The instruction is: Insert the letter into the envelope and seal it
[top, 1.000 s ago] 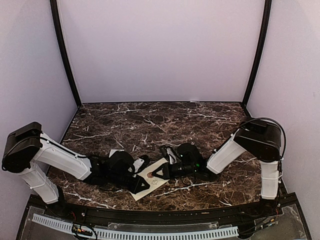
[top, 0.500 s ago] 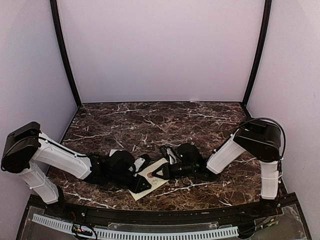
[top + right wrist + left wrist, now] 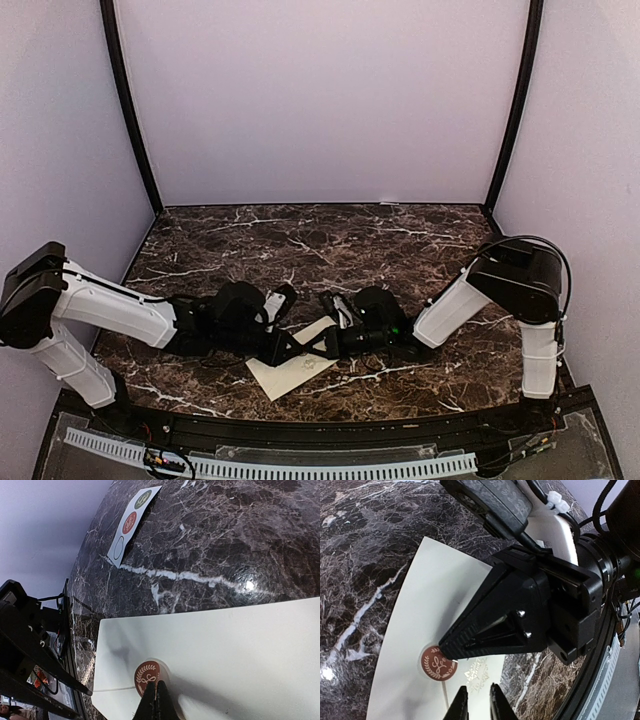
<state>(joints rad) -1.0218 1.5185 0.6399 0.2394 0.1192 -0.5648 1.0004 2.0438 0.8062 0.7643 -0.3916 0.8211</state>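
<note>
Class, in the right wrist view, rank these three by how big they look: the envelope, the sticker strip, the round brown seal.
1. envelope
2. sticker strip, though it lies farther from the camera
3. round brown seal, close to the camera yet smallest

The envelope point(image 3: 420, 610) lies flat on the dark marble table point(image 3: 355, 555), with a round red-brown sticker point(image 3: 438, 664) on it. The black right gripper point(image 3: 444, 653), fingers pressed together into one point, points in from the right, its tip at the sticker's upper edge and seemingly touching it. Low in the view, the left gripper point(image 3: 477, 705) shows two fingertips point(image 3: 461, 706) a narrow gap apart, nothing between them
</note>
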